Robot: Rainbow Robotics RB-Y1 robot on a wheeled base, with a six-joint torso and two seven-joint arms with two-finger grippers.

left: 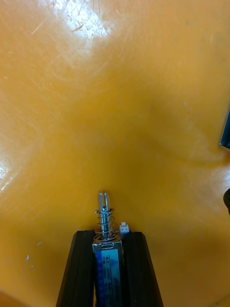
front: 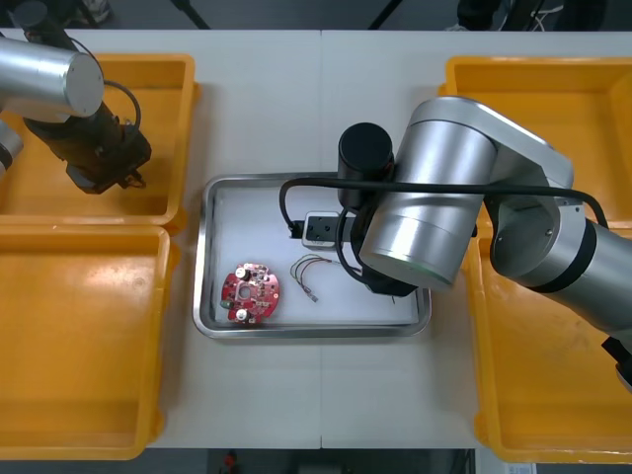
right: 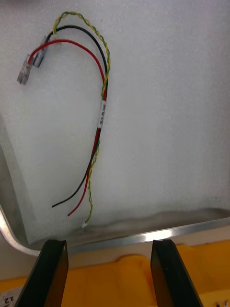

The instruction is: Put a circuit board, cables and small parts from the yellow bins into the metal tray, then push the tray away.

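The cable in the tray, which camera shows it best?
Right wrist view: the cable lies whole in the white tray, wires distinct. The front view shows it small beside the circuit board. The left wrist view faces a bin.

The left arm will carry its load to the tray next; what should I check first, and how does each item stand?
1. Left end effector shut on small metal part: ok.
2. Part lifted off the yellow bin floor: cannot tell.
3. Right end effector open, cable lying free in metal tray: ok.
4. Circuit board in tray: ok.
5. Right arm out of the tray's airspace: not ok, it hangs over the right half.
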